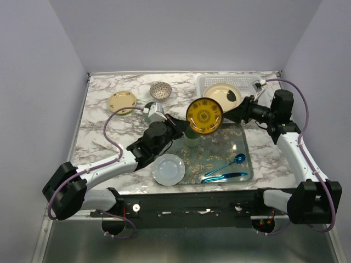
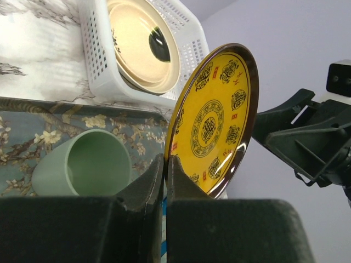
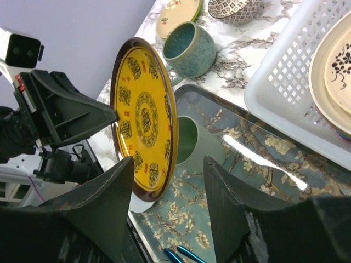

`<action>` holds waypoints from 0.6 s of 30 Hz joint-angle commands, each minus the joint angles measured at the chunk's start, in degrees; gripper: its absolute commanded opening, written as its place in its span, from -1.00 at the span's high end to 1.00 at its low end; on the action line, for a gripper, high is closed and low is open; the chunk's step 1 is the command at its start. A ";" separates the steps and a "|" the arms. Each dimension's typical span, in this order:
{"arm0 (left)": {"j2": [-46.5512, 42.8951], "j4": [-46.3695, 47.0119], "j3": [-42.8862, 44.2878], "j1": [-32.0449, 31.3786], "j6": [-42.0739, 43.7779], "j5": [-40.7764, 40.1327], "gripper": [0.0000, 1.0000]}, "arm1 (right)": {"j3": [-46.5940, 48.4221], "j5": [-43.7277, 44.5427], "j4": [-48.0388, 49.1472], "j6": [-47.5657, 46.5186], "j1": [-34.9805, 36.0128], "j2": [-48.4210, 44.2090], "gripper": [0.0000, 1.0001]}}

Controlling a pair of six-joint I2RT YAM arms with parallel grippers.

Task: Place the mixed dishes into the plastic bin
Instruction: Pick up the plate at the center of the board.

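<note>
Barely begun, by the look of it. In the plastic bin [image 1: 204,82] so far: 1 cream plate [image 1: 222,94], perhaps with another stacked on it, hard to tell. Looks like a handover: amber-yellow plate [image 2: 211,123] roughly flat above the grey tray [image 1: 247,159], just short of the bin, pinched at its left rim by the closed left gripper [image 2: 164,164]. Right gripper [image 3: 168,164] with jaws apart, straddling the opposite rim, clamping nothing yet. Left to go besides: floral cream plate [image 1: 122,102], speckled bowl [image 1: 160,90] and teal mug [image 3: 189,49] on the marble, pale blue plate [image 1: 169,169] at the tray's near corner.
</note>
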 commanded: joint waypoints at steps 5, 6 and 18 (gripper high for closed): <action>2.72 2.40 4.46 -3.45 0.23 -6.06 1.00 | -0.75 3.91 1.46 0.14 1.57 1.93 0.12; 3.07 2.22 4.72 -3.63 0.41 -6.32 1.00 | -0.75 3.91 1.55 0.14 1.66 2.02 0.18; 3.95 2.66 5.78 -4.86 4.18 -5.45 1.00 | 0.22 5.40 0.14 -1.18 1.83 1.93 0.97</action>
